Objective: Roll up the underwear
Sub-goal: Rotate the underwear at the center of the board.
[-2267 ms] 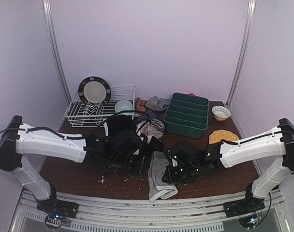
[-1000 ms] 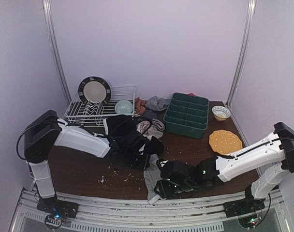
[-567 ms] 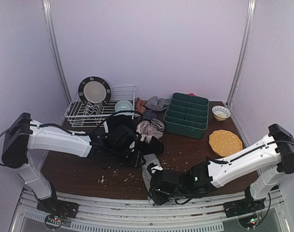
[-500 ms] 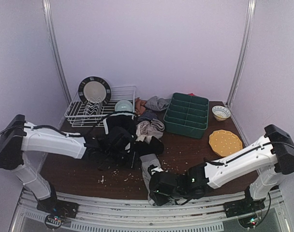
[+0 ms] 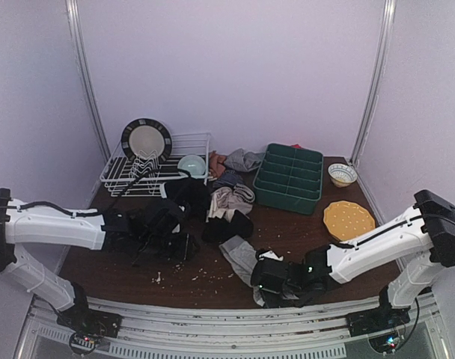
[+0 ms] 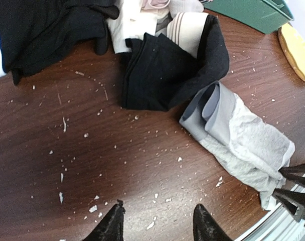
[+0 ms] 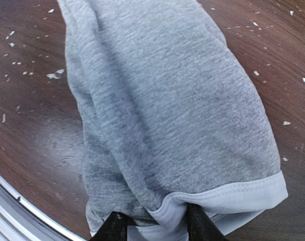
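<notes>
The light grey knit underwear [image 5: 241,256] lies as a long folded strip on the dark brown wooden desk [image 5: 123,273], close to the middle of its near edge. It runs from near right to far left, and its far end sits just beside a folded black underwear with a pale striped band [image 6: 162,75]. The right fingers [image 7: 112,228] are narrowed on the strip's near hem, with cloth bunched between them. The left fingers [image 6: 112,227] stand apart and empty over bare, crumb-flecked desk, to the left of the strip and clear of it. The step in hand looks like starting the roll from that near hem. To do it well, the held end should probably be turned over onto the strip and carried toward the far end in a straight line, so the roll stays even in width and tight. A sideways pull would likely drag the whole soft garment instead of curling it. Pinning the far folded end with the left fingers may stop that sliding, and it would also keep the strip from bumping the black garment. No brand, label or writing can be read: the grey hem is plain, and neither the green divided plastic tray [image 5: 284,199] nor the round yellow plate [image 5: 349,218] shows any text.
</notes>
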You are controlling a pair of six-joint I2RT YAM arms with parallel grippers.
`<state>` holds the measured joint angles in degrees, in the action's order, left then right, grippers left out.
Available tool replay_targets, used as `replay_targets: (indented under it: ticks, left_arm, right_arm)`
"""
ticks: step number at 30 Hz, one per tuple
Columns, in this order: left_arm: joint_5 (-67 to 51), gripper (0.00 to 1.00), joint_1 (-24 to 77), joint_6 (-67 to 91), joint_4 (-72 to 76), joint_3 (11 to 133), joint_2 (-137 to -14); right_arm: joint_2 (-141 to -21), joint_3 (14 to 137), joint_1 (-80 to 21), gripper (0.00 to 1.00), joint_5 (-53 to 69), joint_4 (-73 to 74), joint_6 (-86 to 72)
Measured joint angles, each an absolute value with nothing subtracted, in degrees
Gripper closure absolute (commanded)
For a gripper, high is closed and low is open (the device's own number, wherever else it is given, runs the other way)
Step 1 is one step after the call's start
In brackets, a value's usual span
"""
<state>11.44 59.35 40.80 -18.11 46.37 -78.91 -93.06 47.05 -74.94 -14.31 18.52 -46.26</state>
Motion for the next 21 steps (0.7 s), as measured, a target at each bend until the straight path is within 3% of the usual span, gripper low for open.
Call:
replay_targets:
  ticks: [13, 21]
  left_arm:
    - [8.62, 0.55, 59.35, 31.73, -17.87, 66.72, -95.88]
    - [1.02, 0.69, 59.35, 25.04, -18.24, 87.39, -115.0]
  right_arm:
    - [-78.5, 41.04, -72.05, 0.52, -13.28, 27.59, -42.09]
    - [-78.35, 41.21, -77.45, 0.64, -12.45, 22.68, -44.25]
